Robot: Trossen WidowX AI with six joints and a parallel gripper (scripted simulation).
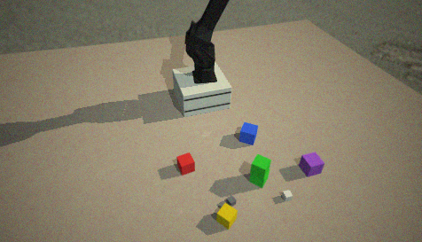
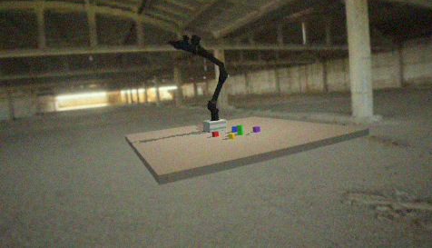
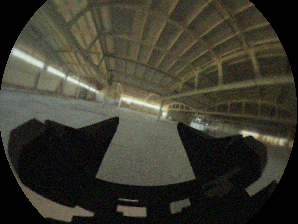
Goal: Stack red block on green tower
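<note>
The red block (image 1: pixel 185 163) (image 2: pixel 215 133) lies on the tan table, left of the green tower (image 1: pixel 260 170) (image 2: pixel 240 130), which stands upright. My gripper (image 2: pixel 178 44) (image 3: pixel 149 123) is open and empty. It is raised high above the table, far from both, pointing out toward the hall. In the wrist view only the two dark fingers and the hall show. In the top view the gripper is out of frame; only the arm above the base shows.
The arm's white base box (image 1: pixel 201 91) (image 2: pixel 214 124) stands behind the blocks. A blue cube (image 1: pixel 248 133), a purple cube (image 1: pixel 311 164), a yellow cube (image 1: pixel 227 215), a small white cube (image 1: pixel 286 195) and a small grey cube (image 1: pixel 230 200) lie around the tower.
</note>
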